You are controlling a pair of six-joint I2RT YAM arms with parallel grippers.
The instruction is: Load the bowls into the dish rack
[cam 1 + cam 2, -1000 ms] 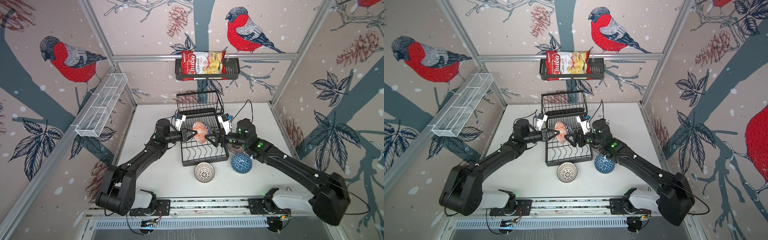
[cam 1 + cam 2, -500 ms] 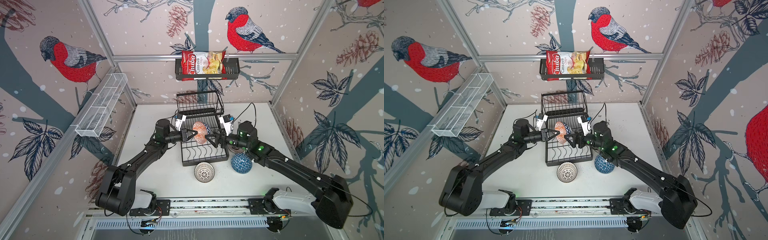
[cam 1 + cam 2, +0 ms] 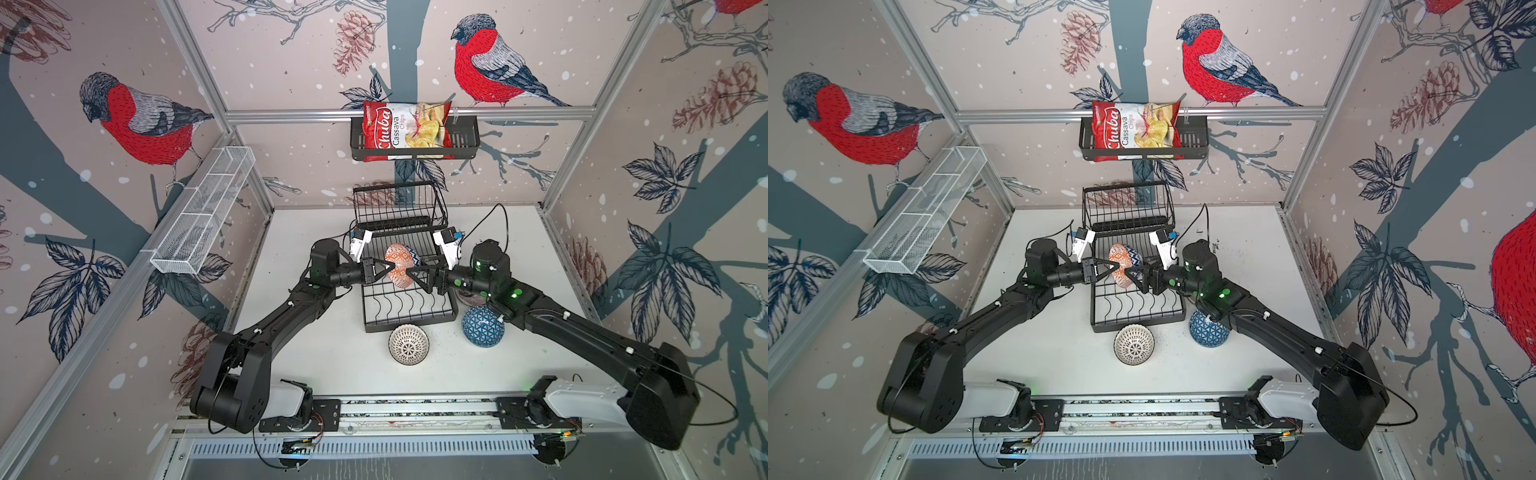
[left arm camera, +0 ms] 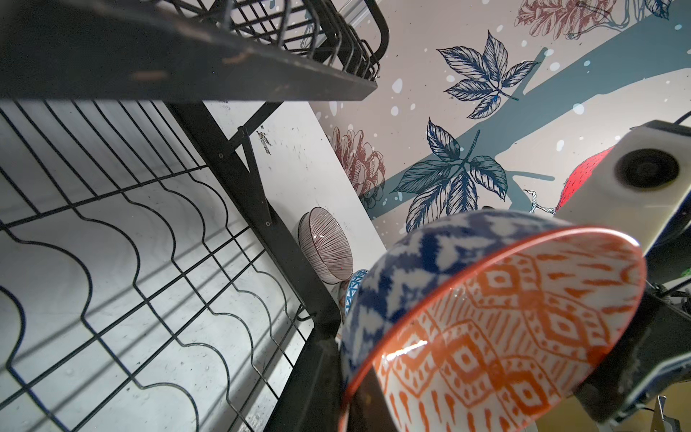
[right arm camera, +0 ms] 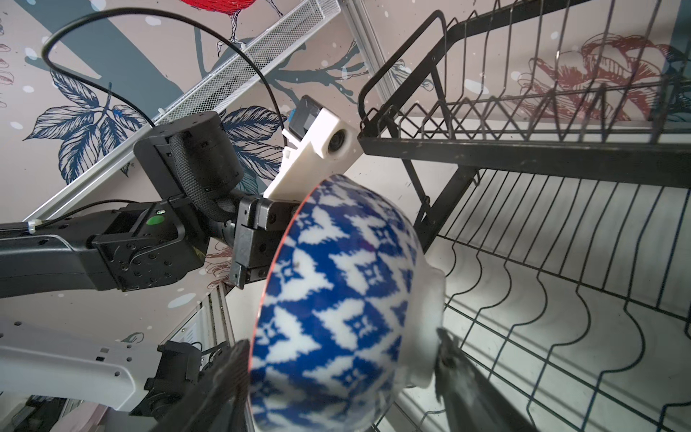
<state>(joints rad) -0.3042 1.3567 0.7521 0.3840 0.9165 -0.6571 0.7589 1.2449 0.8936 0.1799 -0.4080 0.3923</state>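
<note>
A bowl (image 3: 399, 266) (image 3: 1123, 266), orange-patterned inside and blue-and-white outside, hangs on edge over the lower tier of the black wire dish rack (image 3: 409, 307) (image 3: 1133, 307). My left gripper (image 3: 388, 269) (image 4: 347, 396) is shut on the rim of this bowl (image 4: 504, 318). From the opposite side my right gripper (image 3: 411, 276) (image 5: 336, 374) spans the same bowl (image 5: 336, 299), one finger against the rim and one against the foot. On the table in front of the rack lie a dotted white bowl (image 3: 408, 344) and a blue-triangle bowl (image 3: 483, 326). A mauve-striped bowl (image 4: 325, 245) lies beside the rack.
The rack's raised basket tier (image 3: 399, 203) stands at the far end, close above both wrists. A black basket with a chip bag (image 3: 415, 137) hangs on the back wall. A white mesh trough (image 3: 203, 212) runs along the left wall. Patterned walls enclose the table.
The right gripper's jaws have narrowed around the bowl and the right arm has shifted slightly. The left gripper and the bowl have stayed in place.
</note>
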